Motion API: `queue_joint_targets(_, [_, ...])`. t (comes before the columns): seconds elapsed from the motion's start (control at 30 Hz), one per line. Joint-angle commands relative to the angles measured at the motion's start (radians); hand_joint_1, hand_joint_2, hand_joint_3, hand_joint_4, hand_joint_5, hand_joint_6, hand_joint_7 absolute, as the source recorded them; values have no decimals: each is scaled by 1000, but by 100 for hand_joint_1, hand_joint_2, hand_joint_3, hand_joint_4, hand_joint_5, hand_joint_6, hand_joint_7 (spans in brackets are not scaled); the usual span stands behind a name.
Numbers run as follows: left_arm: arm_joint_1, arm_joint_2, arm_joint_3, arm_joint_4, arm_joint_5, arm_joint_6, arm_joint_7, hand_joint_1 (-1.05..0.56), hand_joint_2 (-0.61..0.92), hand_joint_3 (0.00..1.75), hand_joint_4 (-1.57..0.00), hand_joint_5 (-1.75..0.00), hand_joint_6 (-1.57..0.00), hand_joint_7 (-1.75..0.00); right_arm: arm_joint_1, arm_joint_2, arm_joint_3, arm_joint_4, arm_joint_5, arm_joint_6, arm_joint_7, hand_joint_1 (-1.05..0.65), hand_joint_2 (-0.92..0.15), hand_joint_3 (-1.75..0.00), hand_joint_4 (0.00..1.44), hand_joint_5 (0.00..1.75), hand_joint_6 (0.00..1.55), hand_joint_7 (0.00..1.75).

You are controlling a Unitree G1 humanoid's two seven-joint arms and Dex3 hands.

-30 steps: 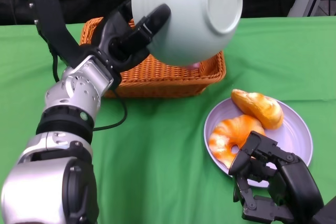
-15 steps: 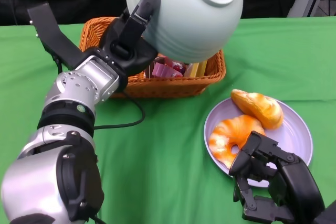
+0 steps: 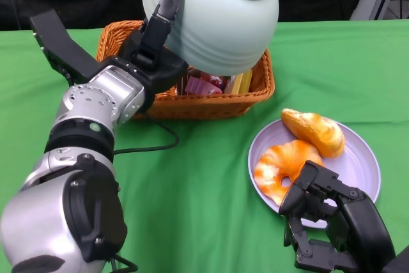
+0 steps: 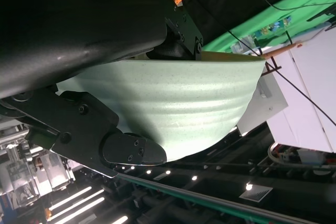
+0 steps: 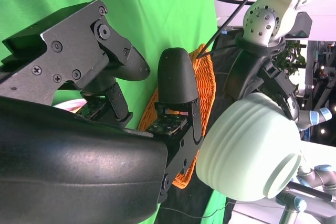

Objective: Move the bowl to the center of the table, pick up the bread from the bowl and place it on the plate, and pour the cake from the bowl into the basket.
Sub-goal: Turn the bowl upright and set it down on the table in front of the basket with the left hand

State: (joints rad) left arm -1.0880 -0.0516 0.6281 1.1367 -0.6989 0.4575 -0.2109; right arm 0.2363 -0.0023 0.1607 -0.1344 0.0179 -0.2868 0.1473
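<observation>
My left hand (image 3: 156,46) grips the pale green bowl (image 3: 214,14) by its rim and holds it tipped over, base up, above the orange wicker basket (image 3: 259,84). The bowl (image 4: 173,108) fills the left wrist view, and the right wrist view shows the bowl (image 5: 247,156) beside the basket (image 5: 202,85). A pink-wrapped cake (image 3: 204,84) lies inside the basket under the bowl. Two pieces of bread (image 3: 313,129) (image 3: 281,164) lie on the lilac plate (image 3: 358,158). My right hand (image 3: 329,222) hovers low at the plate's near edge, fingers curled, holding nothing.
A green cloth (image 3: 192,177) covers the table. A black cable (image 3: 153,142) runs from my left forearm across the cloth in front of the basket. A dark backdrop stands behind the table's far edge.
The tipped bowl has moved to the left over the basket, and the cake now shows inside the basket. My right hand has not moved.
</observation>
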Motion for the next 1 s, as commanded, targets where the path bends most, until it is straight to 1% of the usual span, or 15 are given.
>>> queue_joint_targets(0.03, [-22, 0, -49, -69, 25, -26, -52, -23, 92, 41, -80, -175, -66, -163, 2, -4, -7, -1, 4, -8, -2, 0, -54, -123, 79, 175, 58, 160])
queue_joint_targets(0.1, [-7, -6, -87, -111, 47, -43, -76, -22, 92, 45, -80, -175, -66, -161, 4, -6, -5, -3, -2, -8, -4, 0, -54, -123, 79, 175, 58, 160])
queue_joint_targets(0.23, [45, -14, -192, -248, 105, -85, -160, -17, 88, 52, -78, -175, -66, -155, 7, -4, 1, -8, -7, -7, -5, 0, -54, -123, 80, 175, 59, 160])
queue_joint_targets(0.27, [56, -13, -212, -275, 117, -93, -175, -16, 84, 61, -78, -175, -68, -155, 7, -3, 2, -9, -7, -6, -6, 1, -54, -123, 80, 175, 59, 161])
queue_joint_targets(0.33, [83, 3, -273, -339, 157, -121, -239, -16, 83, 70, -78, -175, -71, -154, 7, 1, 3, -10, -3, -3, -7, 1, -54, -124, 80, 175, 59, 161])
queue_joint_targets(0.4, [99, 15, -305, -373, 177, -134, -275, -17, 82, 74, -79, -175, -74, -151, 7, 4, 4, -11, -1, -1, -8, 1, -53, -124, 80, 175, 59, 161])
queue_joint_targets(0.47, [107, 17, -315, -385, 177, -136, -281, -18, 81, 76, -79, -175, -75, -150, 7, 4, 4, -11, -1, -1, -8, 0, -53, -124, 80, 175, 59, 161])
queue_joint_targets(0.5, [127, 32, -351, -432, 216, -173, -294, -18, 81, 76, -79, -175, -75, -150, 7, 4, 5, -15, 3, 5, -5, 0, -53, -124, 80, 175, 59, 161])
queue_joint_targets(0.53, [148, 50, -386, -481, 253, -213, -313, -18, 79, 76, -80, -175, -79, -144, 5, 4, 7, -16, 5, 9, -2, 0, -53, -124, 80, 175, 59, 161])
queue_joint_targets(0.6, [179, 77, -430, -546, 298, -269, -349, -18, 71, 87, -82, -175, -86, -137, 3, 5, 9, -21, 9, 19, 1, 0, -53, -125, 78, 175, 59, 161])
queue_joint_targets(0.7, [220, 110, -464, -589, 344, -393, -406, -18, 65, 95, -79, -175, -81, -139, 3, 8, 11, -26, 4, 25, -4, 1, -53, -126, 78, 175, 59, 162])
queue_joint_targets(0.77, [233, 119, -474, -596, 358, -445, -422, -18, 63, 97, -78, -175, -78, -140, 3, 9, 11, -28, 2, 26, -5, 2, -53, -127, 78, 175, 59, 162])
queue_joint_targets(0.87, [296, 176, -513, -633, 459, -691, -438, -23, 62, 93, -77, -175, -74, -144, 1, 8, 12, -23, -13, 12, -12, 2, -52, -127, 78, 175, 59, 163])
queue_joint_targets(0.93, [327, 199, -517, -642, 485, -808, -448, -25, 61, 95, -79, -175, -74, -147, 2, 8, 14, -25, -17, 9, -11, 1, -52, -127, 79, 175, 59, 163])
queue_joint_targets(1.0, [357, 219, -511, -649, 478, -892, -472, -22, 63, 99, -81, -175, -73, -148, 5, 8, 16, -31, -17, 15, -8, -1, -53, -124, 79, 175, 59, 162])
